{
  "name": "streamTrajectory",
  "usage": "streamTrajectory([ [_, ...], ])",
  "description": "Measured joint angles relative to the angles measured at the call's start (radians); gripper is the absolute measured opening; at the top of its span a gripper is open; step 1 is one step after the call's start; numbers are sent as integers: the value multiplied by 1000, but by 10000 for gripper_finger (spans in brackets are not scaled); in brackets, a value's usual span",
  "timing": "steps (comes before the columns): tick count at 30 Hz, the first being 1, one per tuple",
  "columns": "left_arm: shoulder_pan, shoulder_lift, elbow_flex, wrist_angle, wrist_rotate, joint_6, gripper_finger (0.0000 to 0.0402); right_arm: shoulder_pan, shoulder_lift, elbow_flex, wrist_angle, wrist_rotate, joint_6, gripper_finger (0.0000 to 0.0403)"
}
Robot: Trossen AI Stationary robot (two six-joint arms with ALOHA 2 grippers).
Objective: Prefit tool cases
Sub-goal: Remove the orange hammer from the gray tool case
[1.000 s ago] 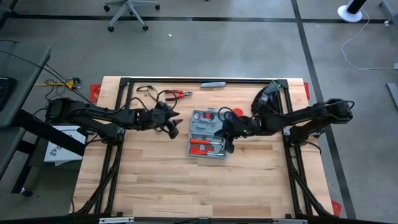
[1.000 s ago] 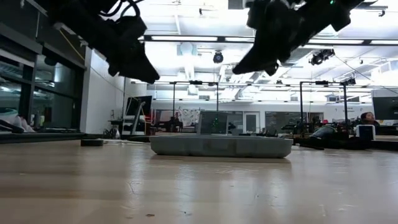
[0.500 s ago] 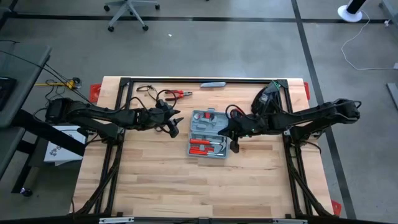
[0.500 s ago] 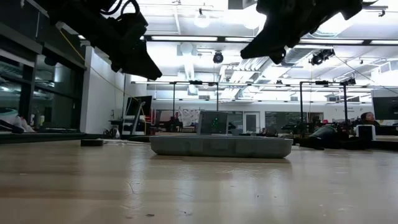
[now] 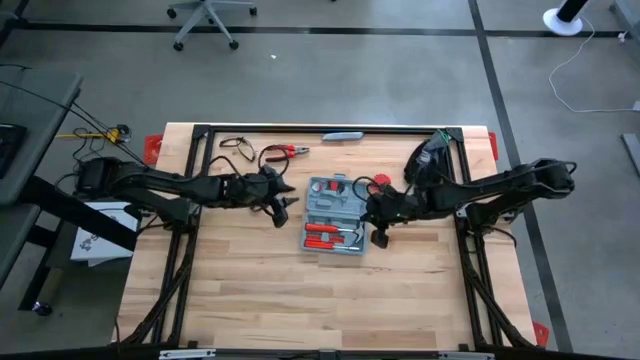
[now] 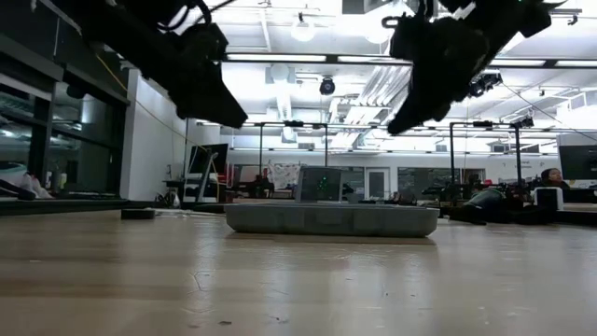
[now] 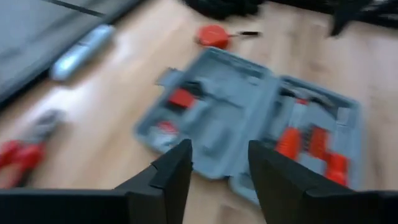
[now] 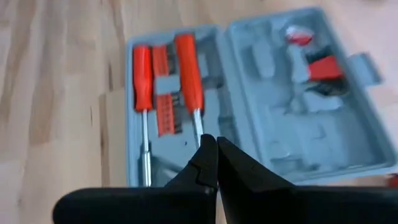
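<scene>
Near the middle of the desk, somewhat toward its far edge, we see the tool case lying opened flat, both halves facing up. Its long axis, across the two opened halves, runs from the far edge toward the near edge with a slight lean, and the hinge line crosses it left to right. The half nearer the near edge carries a red-handled hammer and a red-handled screwdriver lying side by side in their slots, along with a row of small red bits; the far half shows moulded grey slots with a few red and black pieces in them.

Our right gripper hangs just off the case's right side, above the desk, its fingers pressed together with nothing between them. Our left gripper hangs above the desk to the left of the case, clear of it, its fingers parted with a gap and nothing held.

Beyond the case, toward the far edge, we see a small red round thing by the case's far right corner, red-handled pliers farther left, and a grey utility knife close to the far edge.
</scene>
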Motion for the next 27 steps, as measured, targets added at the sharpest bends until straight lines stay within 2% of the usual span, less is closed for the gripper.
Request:
streamTrajectory([
  [5,1,131,5,81,84,20,30,18,107,0,-2,-6,7,0],
  [7,1,187,21,87,101,27,10,19,147,0,-2,-7,8,0],
  [12,1,286,72,107,115,47,13,19,219,0,-2,-7,16,0],
  [19,1,313,124,111,177,132,22,19,296,6,42,-21,21,0],
  [22,1,313,131,106,214,166,43,11,335,8,70,-25,17,0],
  [27,-16,313,134,56,254,215,99,-7,359,10,106,-42,2,0],
])
